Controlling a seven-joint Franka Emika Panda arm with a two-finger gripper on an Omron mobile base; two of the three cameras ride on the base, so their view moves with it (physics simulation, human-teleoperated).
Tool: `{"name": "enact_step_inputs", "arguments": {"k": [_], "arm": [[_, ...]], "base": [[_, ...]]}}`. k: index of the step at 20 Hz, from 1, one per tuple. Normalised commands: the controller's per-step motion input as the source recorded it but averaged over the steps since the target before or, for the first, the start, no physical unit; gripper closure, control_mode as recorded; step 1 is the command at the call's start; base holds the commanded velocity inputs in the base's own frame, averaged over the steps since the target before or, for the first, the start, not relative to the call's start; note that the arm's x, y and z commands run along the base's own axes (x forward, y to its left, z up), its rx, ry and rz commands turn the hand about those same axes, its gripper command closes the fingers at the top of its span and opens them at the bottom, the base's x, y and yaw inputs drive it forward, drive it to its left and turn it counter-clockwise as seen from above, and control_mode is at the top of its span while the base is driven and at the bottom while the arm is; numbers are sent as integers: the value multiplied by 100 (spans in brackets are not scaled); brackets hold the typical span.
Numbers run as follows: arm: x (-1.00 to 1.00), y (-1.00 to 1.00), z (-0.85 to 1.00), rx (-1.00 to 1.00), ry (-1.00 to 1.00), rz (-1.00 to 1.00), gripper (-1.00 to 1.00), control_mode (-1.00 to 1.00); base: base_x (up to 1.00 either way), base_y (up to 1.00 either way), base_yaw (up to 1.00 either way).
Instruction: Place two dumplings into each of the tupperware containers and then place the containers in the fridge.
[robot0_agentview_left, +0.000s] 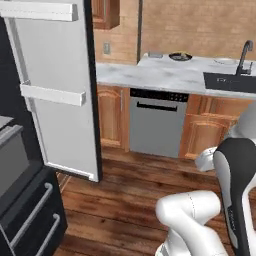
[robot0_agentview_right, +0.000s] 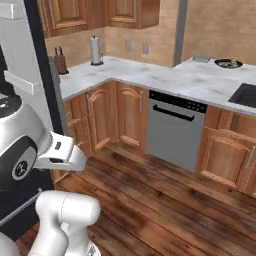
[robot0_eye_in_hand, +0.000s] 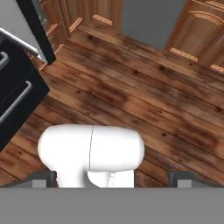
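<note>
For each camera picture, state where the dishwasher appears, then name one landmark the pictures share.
Left base view: dishwasher sits centre, under the marble counter.
Right base view: dishwasher sits centre-right, under the counter.
Hand view: a grey panel at top centre, probably its front.
Shared landmark: the open fridge door.

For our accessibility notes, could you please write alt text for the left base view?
An open fridge door with pale inner shelves stands at left, beside wooden cabinets and a grey dishwasher under a marble counter. A dark plate and a sink sit on the counter; the white arm rises at lower right.
</note>
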Motion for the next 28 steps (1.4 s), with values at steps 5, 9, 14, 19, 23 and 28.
{"name": "enact_step_inputs", "arguments": {"k": [5, 9, 14, 19, 23, 28], "arm": [[0, 0, 0, 0, 0, 0, -100, 100], [0, 0, 0, 0, 0, 0, -100, 100], [0, 0, 0, 0, 0, 0, -100, 100], [0, 0, 0, 0, 0, 0, -100, 100], [0, 0, 0, 0, 0, 0, -100, 100], [0, 0, 0, 0, 0, 0, -100, 100]], "base": [[-7, 0, -100], [2, 15, -95], [53, 53, -53], [98, 56, -25], [100, 57, -30], [35, 31, -81]]}}
